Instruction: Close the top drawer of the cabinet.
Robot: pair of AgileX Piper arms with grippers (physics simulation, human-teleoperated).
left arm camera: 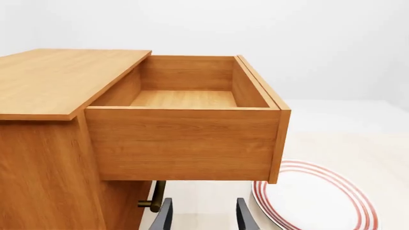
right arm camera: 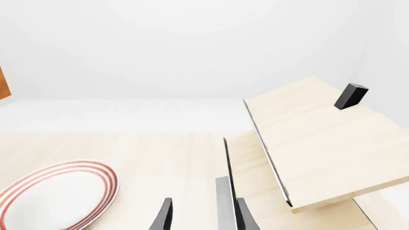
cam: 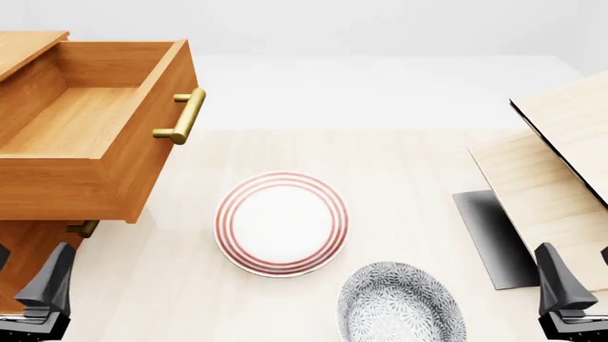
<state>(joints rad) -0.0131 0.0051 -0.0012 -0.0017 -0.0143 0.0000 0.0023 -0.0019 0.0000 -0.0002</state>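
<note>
The left hand (cam: 38,292) sits low at the near left corner. Its fingers are spread and hold nothing. The right hand (cam: 570,288) sits at the near right corner, spread too and holding nothing. Between them on the worktop (cam: 171,285) lies a gray patterned plate (cam: 401,303). A little farther is a white plate with red rings (cam: 281,222). On the far left stands the cabinet (cam: 28,246). Its top drawer (cam: 76,121) is pulled far out, showing bare wood inside, with its brass handle (cam: 182,116) pointing right. On the far right is a pale wood stand (cam: 560,178) with a black panel (cam: 494,239).
</note>
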